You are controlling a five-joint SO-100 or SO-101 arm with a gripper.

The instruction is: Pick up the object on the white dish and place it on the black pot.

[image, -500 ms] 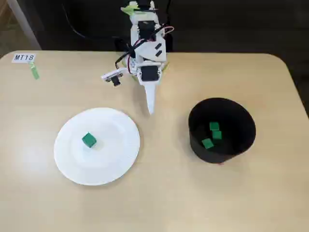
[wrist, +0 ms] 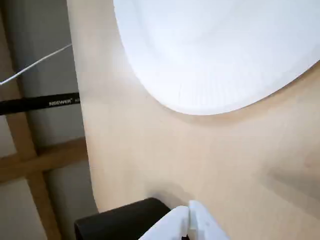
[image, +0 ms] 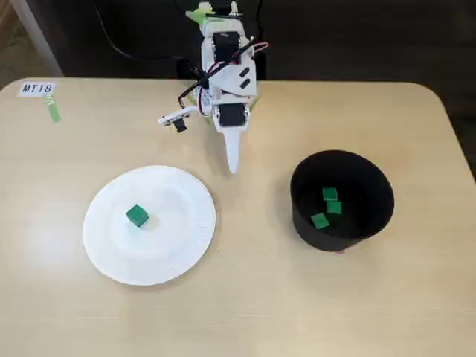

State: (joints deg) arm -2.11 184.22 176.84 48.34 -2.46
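Green cube (image: 137, 216) sits on the white plate (image: 178, 256), a bit left of plate centre in the fixed view, untouched, nothing near it. Plate is front-left on the bench (image: 245, 312); black pot (image: 309, 223) well apart to the right w/ three more green cubes (image: 328, 206) already inside. Tool (image: 233, 168) hangs over bare bench betw plate and pot, nearer the arm base, tip pointing down; fingers pressed together, nothing in them — wrist view shows the two white tips (wrist: 189, 225) meeting w/ no gap, plate rim ahead, pot edge low in frame. Change vs half a sec ago: small. Arm has nudged slightly, the little cam bracket on its left side sits a touch lower, tip pulled back a hair; cube, plate, pot haven't moved. Read: pickup not started, arm only just beginning to stir. Next needs swing left over the plate, spread fingers, drop onto cube. Risk: cube is small, easy to nudge on the slick plate.
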